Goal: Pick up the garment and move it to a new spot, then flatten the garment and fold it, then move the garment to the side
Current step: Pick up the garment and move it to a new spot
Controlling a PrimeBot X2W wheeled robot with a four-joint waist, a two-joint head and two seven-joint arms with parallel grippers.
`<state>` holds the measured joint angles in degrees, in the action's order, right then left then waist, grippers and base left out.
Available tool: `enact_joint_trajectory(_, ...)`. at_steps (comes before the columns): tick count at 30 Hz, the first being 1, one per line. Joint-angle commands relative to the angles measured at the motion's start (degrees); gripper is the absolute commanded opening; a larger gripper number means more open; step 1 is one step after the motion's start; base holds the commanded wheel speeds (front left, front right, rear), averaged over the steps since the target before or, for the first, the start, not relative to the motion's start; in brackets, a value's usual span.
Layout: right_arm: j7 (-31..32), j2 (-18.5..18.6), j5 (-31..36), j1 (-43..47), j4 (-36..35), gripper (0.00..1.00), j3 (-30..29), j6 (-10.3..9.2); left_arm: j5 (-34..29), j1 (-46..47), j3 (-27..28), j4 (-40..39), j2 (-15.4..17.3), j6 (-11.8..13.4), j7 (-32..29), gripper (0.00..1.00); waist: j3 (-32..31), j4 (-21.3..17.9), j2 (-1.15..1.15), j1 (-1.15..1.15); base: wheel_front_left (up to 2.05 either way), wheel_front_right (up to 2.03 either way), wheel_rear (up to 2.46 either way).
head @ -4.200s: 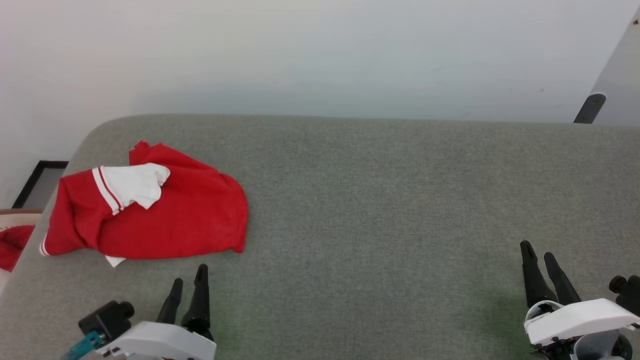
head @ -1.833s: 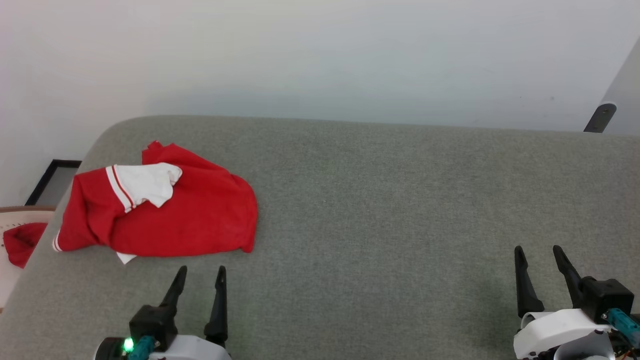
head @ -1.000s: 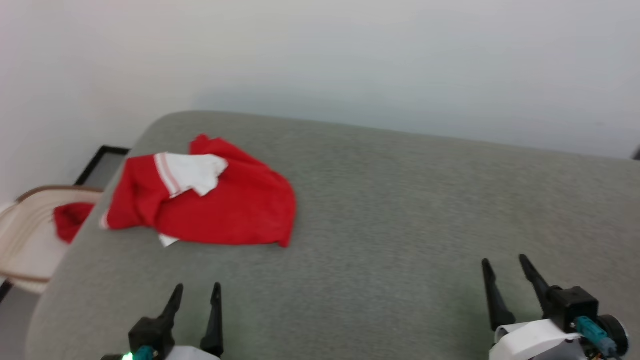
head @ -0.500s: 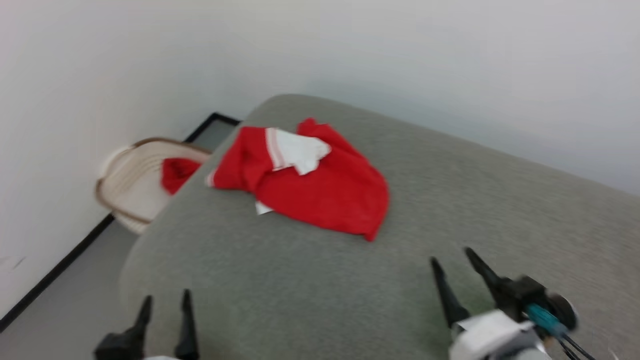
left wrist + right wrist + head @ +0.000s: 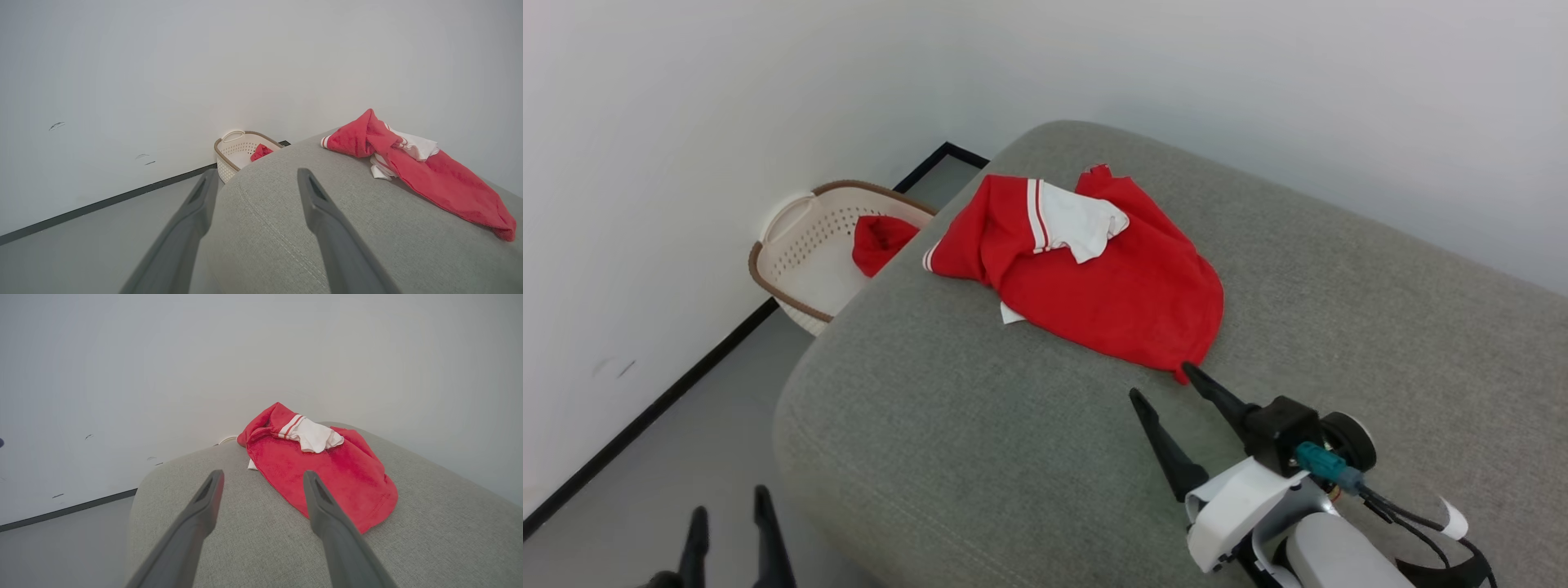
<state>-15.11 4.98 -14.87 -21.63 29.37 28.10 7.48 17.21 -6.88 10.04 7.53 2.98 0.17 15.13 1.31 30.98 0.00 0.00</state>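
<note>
Grey woven cushion [image 5: 1339, 269] under a plain white wall, and the crumpled red sports jersey with a white sleeve and striped trim [image 5: 1119, 286] lies loose near its far left corner, nothing gripping it. My right gripper [image 5: 1160, 380] hovers just short of the jersey's nearest red corner, long dark fingers spread wide, nothing between them. My left gripper [image 5: 729, 501] hangs off the cushion's edge over the floor, equally spread and empty. Best play, I reckon: drop low onto that near hem, pinch a thick fold rather than the loose sleeve, and steer clear of the pale perforated basket [image 5: 792, 245] holding the small red cloth [image 5: 878, 241].
</note>
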Motion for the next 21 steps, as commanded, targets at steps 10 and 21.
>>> enact_joint_trajectory(10, -0.06, 1.56, 0.70, 4.48, -2.12, 1.00, -6.53, 0.02, -3.83, 13.91, -9.21, 8.68, 2.09, -6.56, -0.99, 1.00, 0.07, -1.94, 0.00, 0.00, 0.00, 0.00, 0.00)
enact_joint_trajectory(21, -0.05, 1.80, 4.59, 1.93, -6.92, 1.00, -8.62, 0.02, 6.93, 46.22, -20.28, 27.09, 13.03, -7.62, -8.83, 1.00, 13.07, -17.79, 0.00, 0.00, 0.00, 0.00, 0.00)
